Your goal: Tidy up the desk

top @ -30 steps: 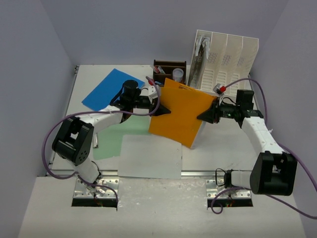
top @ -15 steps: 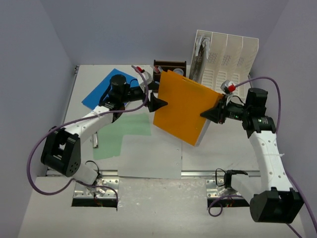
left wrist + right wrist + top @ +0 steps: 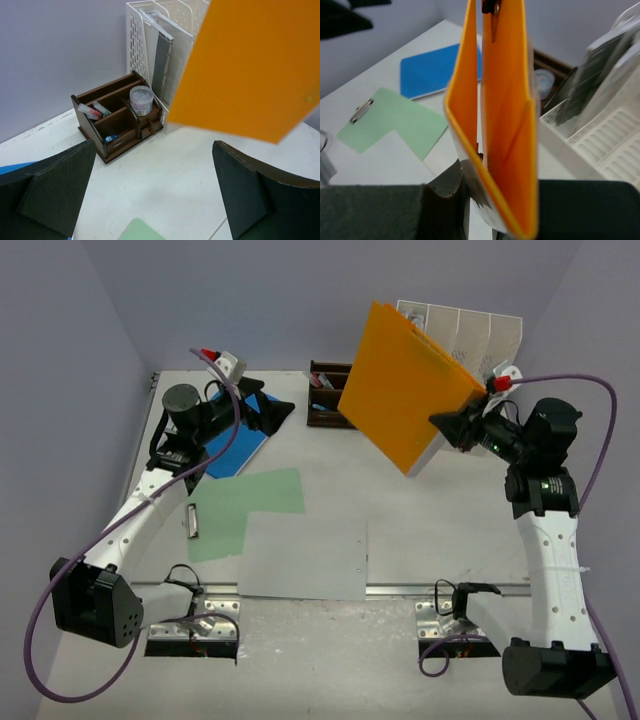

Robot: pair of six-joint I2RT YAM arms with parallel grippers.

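Desk (image 3: 440, 530), the large flat white rectangular tabletop with a metal rail along its near edge, lies under both arms and carries everything else.

A second ago both grippers pinched the flat orange folder with a white spine (image 3: 405, 385) low over the middle of the tabletop, one from each side. Now the left gripper (image 3: 270, 412) has let go and pulled back to the far left. Its fingers are spread wide with nothing between them, above the flat blue folder (image 3: 235, 445). The right gripper (image 3: 455, 430) alone clamps the orange folder by its lower edge and has raised it, tilted, just in front of the white slotted file rack (image 3: 480, 330). The two-handed lift looks finished, and filing the folder in a slot seems the step in hand.

The rack's leftmost slot holds a dark grey flat item (image 3: 162, 60); the other slots are mostly hidden behind the folder. Beside the rack, the small dark brown wooden pen organizer (image 3: 325, 400) holds a clear lidded round tub (image 3: 141, 100) and a few pens (image 3: 95, 110). A pale green clipboard (image 3: 245, 505) and a white sheet (image 3: 305, 558) lie loose nearer the arms.
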